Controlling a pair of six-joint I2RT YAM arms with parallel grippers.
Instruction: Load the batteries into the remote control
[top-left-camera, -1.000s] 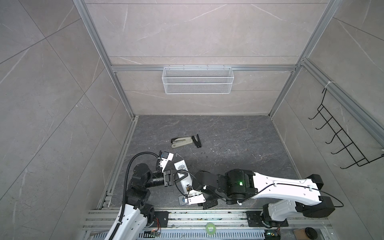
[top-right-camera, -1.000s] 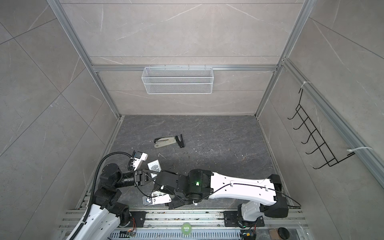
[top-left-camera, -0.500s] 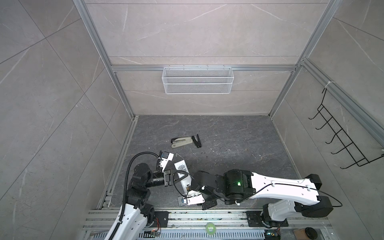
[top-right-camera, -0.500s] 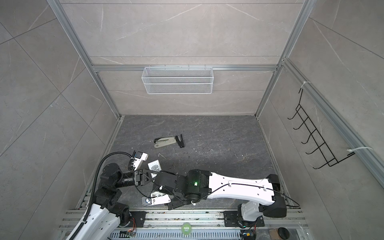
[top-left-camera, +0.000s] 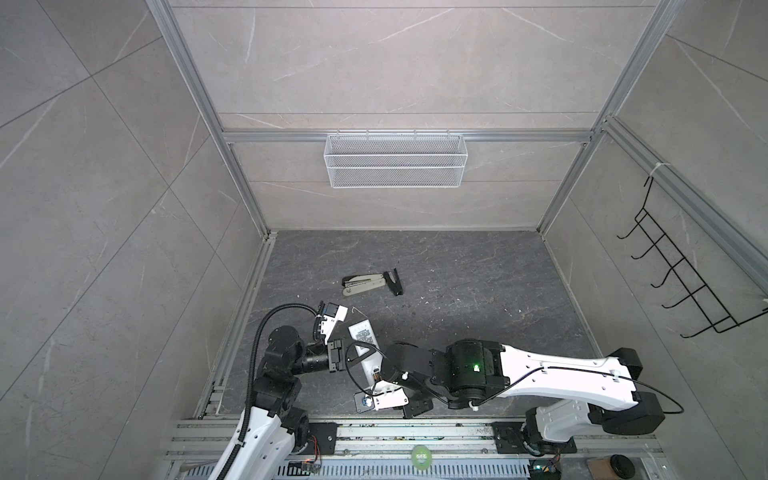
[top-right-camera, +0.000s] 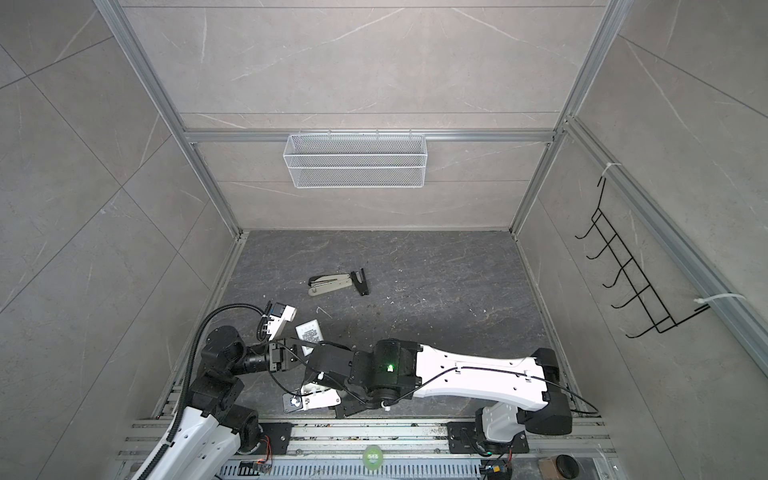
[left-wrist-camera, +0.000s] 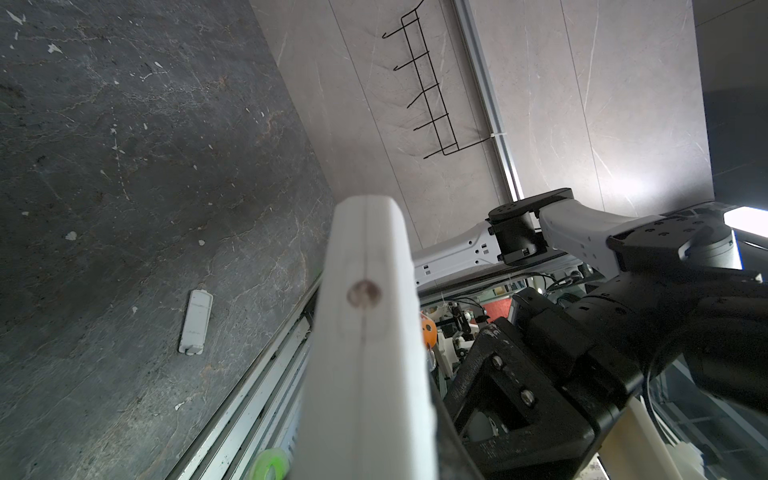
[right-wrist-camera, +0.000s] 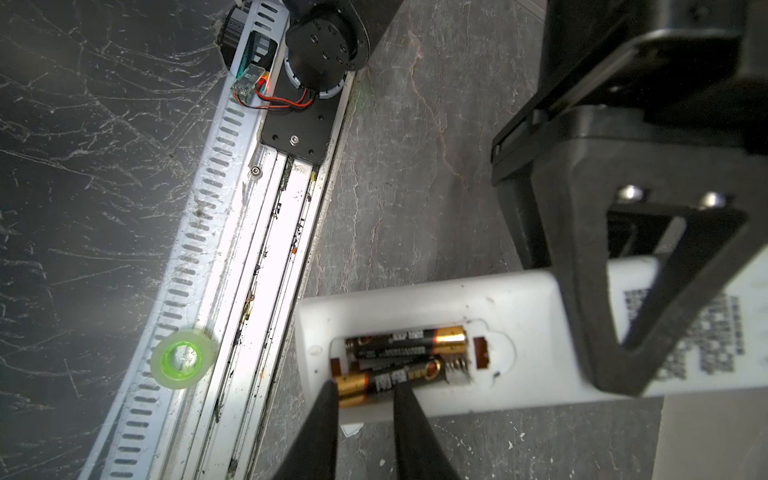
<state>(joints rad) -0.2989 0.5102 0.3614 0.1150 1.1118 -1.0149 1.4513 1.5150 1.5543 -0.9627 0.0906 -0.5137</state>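
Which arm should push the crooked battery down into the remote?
Right. The right tool has its tips at the tilted battery, whose gold end sticks out of the remote control. The left tool is clamping the remote control, so it's busy.

The remote control (right-wrist-camera: 457, 303) is smooth, matt white plastic. The batteries (right-wrist-camera: 409, 340) inside it have a glossy black wrap with shiny copper-gold bands. Beside it, the fingers (right-wrist-camera: 320, 424) are matt black plastic. The tabletop (right-wrist-camera: 415, 166) beneath it looks like dull, veined grey stone, scuffed.
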